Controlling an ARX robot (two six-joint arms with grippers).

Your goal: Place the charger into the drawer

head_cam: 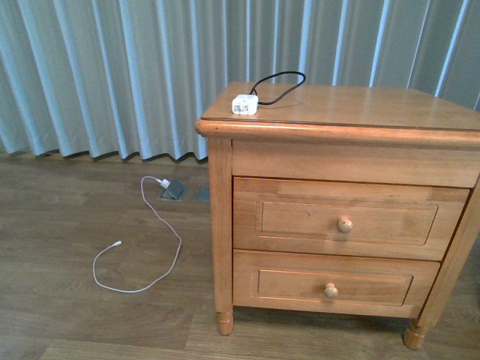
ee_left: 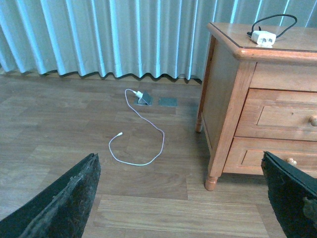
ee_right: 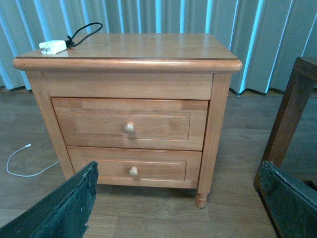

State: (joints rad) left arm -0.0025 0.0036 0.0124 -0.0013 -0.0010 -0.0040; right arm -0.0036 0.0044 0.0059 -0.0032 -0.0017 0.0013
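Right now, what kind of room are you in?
Probably a bedroom: a honey-coloured wooden two-drawer nightstand, pale pleated floor-length curtains behind it, and brown wood-plank flooring.

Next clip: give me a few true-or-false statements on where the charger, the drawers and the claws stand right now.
The charger lies on top of the nightstand. True.
The upper drawer is pulled open. False: it is shut, as is the lower drawer.
A white cable lies on the floor. True.
The left claw grips the charger. False: it is open, with nothing between its fingers.
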